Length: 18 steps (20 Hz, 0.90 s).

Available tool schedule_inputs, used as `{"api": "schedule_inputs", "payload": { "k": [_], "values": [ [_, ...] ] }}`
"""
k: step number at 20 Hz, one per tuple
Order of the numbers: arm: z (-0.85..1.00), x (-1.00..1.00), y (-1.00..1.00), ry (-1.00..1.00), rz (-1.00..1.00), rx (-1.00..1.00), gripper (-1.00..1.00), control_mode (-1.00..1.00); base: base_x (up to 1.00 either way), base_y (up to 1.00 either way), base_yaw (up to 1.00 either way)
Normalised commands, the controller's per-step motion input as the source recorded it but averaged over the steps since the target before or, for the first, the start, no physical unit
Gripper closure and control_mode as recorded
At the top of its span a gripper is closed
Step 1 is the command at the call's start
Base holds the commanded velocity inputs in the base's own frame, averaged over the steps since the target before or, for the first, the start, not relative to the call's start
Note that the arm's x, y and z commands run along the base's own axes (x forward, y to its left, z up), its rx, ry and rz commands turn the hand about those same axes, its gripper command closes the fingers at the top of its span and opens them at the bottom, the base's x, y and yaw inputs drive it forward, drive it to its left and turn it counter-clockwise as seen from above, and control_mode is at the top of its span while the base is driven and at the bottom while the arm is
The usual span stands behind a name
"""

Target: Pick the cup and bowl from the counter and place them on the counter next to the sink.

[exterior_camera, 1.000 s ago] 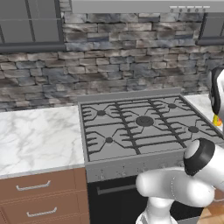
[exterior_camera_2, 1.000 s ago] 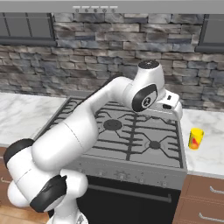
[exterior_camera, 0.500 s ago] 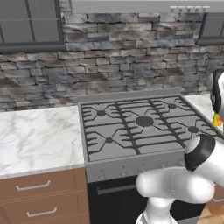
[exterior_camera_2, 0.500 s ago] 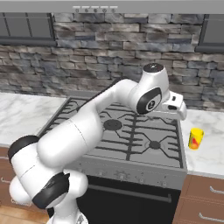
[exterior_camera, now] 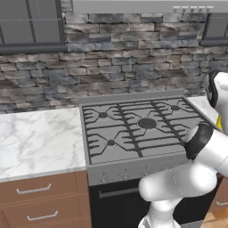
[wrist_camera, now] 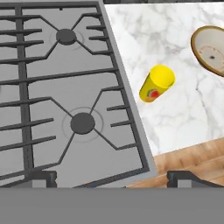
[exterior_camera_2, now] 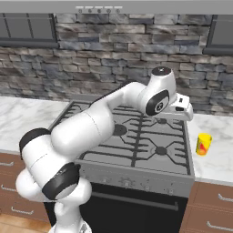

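Note:
The yellow cup (wrist_camera: 156,83) with its orange-red mark stands upright on the white marble counter (wrist_camera: 175,35), just right of the stove's edge. It also shows as the cup (exterior_camera_2: 203,144) to the right of the stove. The bowl (wrist_camera: 212,48), cream inside with a brown rim, sits further along the counter and is cut off by the frame edge. My gripper (wrist_camera: 114,179) is open, its fingertips (wrist_camera: 41,177) wide apart with nothing between them. My hand (exterior_camera_2: 181,105) hovers above the stove's right side, up and left of the cup.
The grey gas stove (exterior_camera_2: 136,136) with black grates lies under the arm, and a stone wall (exterior_camera_2: 91,68) stands behind it. Another marble counter (exterior_camera: 40,138) over wooden drawers (exterior_camera: 40,191) lies left of the stove. The counter's front edge drops to a wooden floor (wrist_camera: 192,157).
My hand has edged a little to the right over the stove, toward the cup. The cup has stayed put and the jaws have stayed open.

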Motion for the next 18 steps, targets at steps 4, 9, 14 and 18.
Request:
{"api": "schedule_inputs", "payload": {
  "k": [4, 9, 14, 18],
  "values": [
    [-0.26, 0.3, -0.08, 0.0, 0.0, 0.0, -1.0, -1.0, 0.0, 0.0, 0.0],
    [-0.21, 0.03, -0.17, 0.0, 0.0, 0.0, -1.0, -1.0, 0.0, 0.0, 0.0],
    [-0.19, 0.15, -0.26, 0.0, 0.0, 0.0, -1.0, -1.0, 0.0, 0.0, 0.0],
    [-0.12, 0.2, -0.28, 0.0, 0.0, 0.0, -1.0, -1.0, 0.0, 0.0, 0.0]
  ]
}}
